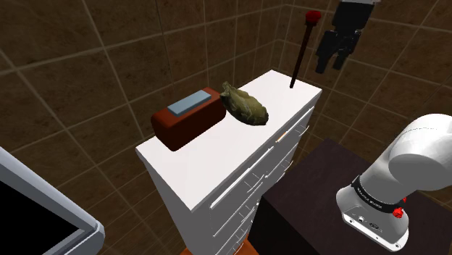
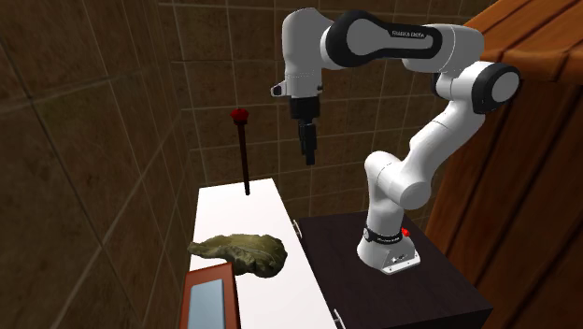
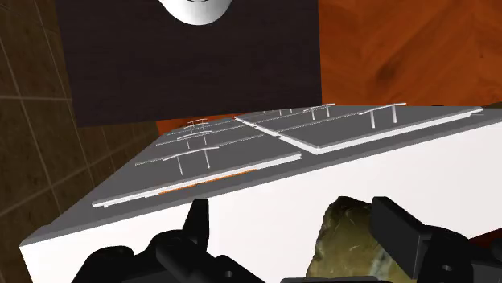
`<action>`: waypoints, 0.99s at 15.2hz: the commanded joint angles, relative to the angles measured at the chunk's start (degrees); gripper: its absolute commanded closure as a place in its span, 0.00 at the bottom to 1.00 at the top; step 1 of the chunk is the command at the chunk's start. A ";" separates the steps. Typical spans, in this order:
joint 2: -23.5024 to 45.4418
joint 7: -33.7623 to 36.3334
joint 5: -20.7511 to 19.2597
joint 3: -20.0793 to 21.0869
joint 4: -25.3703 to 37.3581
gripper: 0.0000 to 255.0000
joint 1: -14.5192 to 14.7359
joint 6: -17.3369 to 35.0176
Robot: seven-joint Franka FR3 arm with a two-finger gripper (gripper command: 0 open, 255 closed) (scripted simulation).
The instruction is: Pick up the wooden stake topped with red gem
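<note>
A thin dark stake (image 1: 299, 54) with a red gem (image 1: 312, 17) on top stands upright at the far end of the white dresser top (image 1: 217, 156). In the second exterior view the stake (image 2: 245, 159) rises from the dresser's back edge. My gripper (image 1: 331, 64) hangs in the air to the shoulder view's right of the stake, at about the height of its upper shaft, pointing down and apart from it. The gripper (image 2: 308, 154) is open and holds nothing. In the wrist view its fingers (image 3: 398, 229) stand wide apart over the dresser top.
An olive lumpy object (image 1: 246, 105) lies mid-dresser, and a red-brown box (image 1: 190, 116) with a grey-blue top panel lies nearer. The dresser's drawer fronts (image 3: 241, 149) face my dark stand (image 2: 411, 290). Brown tiled walls close in behind; a wooden panel (image 2: 523, 140) stands beside the arm.
</note>
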 commanded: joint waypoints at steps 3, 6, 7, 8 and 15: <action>3.26 1.07 -0.22 -0.64 3.15 0.00 -1.03 1.21; 7.98 2.68 -0.48 -1.68 8.09 0.00 -2.47 2.64; 9.52 3.22 -0.54 -2.03 9.79 0.00 -2.94 3.02; 11.03 3.76 -0.59 -2.40 11.53 0.00 -3.39 3.35; 21.27 7.45 -0.55 -5.31 24.51 0.00 -6.23 4.43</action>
